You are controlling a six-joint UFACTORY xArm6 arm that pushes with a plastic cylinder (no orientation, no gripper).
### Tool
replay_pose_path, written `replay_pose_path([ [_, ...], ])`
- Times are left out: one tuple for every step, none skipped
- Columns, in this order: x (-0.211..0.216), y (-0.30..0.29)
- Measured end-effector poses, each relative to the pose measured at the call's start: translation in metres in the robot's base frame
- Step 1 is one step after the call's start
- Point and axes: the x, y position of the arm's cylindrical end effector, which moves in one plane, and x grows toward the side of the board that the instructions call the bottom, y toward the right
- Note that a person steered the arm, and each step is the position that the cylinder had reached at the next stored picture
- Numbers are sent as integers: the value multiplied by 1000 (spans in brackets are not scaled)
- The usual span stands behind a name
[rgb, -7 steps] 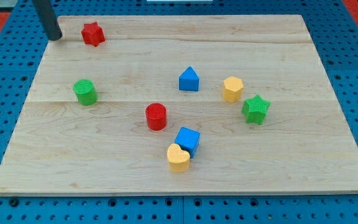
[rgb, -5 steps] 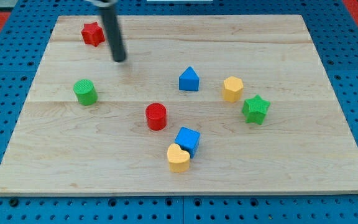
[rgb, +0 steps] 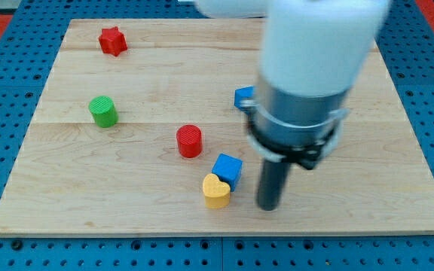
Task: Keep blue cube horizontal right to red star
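The blue cube [rgb: 227, 168] lies near the board's bottom middle, touching a yellow heart block [rgb: 216, 191] at its lower left. The red star [rgb: 112, 41] sits at the view's top left, far from the cube. My tip [rgb: 267, 206] is down on the board just right of the blue cube and the yellow heart, a small gap away from them. The arm's large body covers the board's right middle.
A red cylinder [rgb: 190, 141] stands up-left of the cube. A green cylinder [rgb: 103, 111] is at the left. A blue block [rgb: 243, 98] peeks out beside the arm, mostly hidden. The wooden board [rgb: 89, 196] lies on a blue pegboard.
My tip has swept from the top left, near the red star, down to the bottom middle, right of the blue cube. The arm now hides the yellow and green blocks at the right.
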Motion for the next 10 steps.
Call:
replay_pose_path([
  [-38, -21],
  [-61, -48],
  [-48, -55],
  [-62, -79],
  [-99, -80],
  [-142, -80],
  [-174, -78],
  [-174, -54],
  [-211, -80],
  [-231, -90],
])
